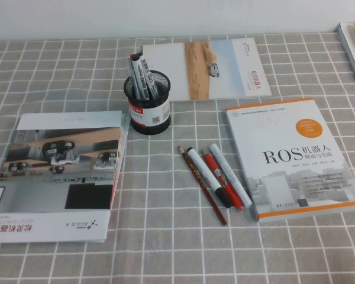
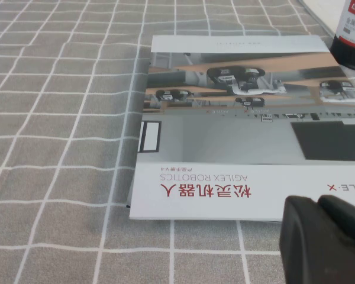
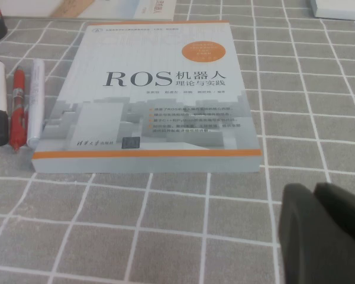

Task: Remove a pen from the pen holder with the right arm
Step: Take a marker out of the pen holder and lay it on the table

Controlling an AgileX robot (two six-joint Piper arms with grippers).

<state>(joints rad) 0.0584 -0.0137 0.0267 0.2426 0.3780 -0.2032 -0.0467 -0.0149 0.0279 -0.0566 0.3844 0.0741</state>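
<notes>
From the raised camera, a black wire-mesh pen holder (image 1: 149,103) with a white and red label stands upright on the grey checked tablecloth (image 1: 165,254). Several black-and-white markers (image 1: 141,72) lean inside it. A white and tan booklet (image 1: 207,68) lies just behind it and a large white AgileX brochure (image 1: 59,177) just beside it on the robot's left. Between the holder and the orange-edged white ROS book (image 1: 296,157) four loose pens lie side by side: a thin red pencil (image 1: 204,188), a white marker with a black cap (image 1: 208,177), a red pen (image 1: 223,183) and a white pen (image 1: 231,174). A white slab (image 1: 352,50) sits at the far right edge. The grippers show only in the wrist cameras. In the left wrist view the left gripper (image 2: 320,213) hangs low over the brochure's near edge, its two dark fingers pressed together on nothing; the holder's labelled base shows well ahead of it, past the brochure's far corner. In the right wrist view the right gripper (image 3: 316,195) hovers over bare cloth, fully closed and empty. The ROS book lies flat directly ahead of it. Three of the loose pens lie along the book's left side, so book and pens sit between this gripper and the holder. That camera gives no clear sight of the holder and its markers.
</notes>
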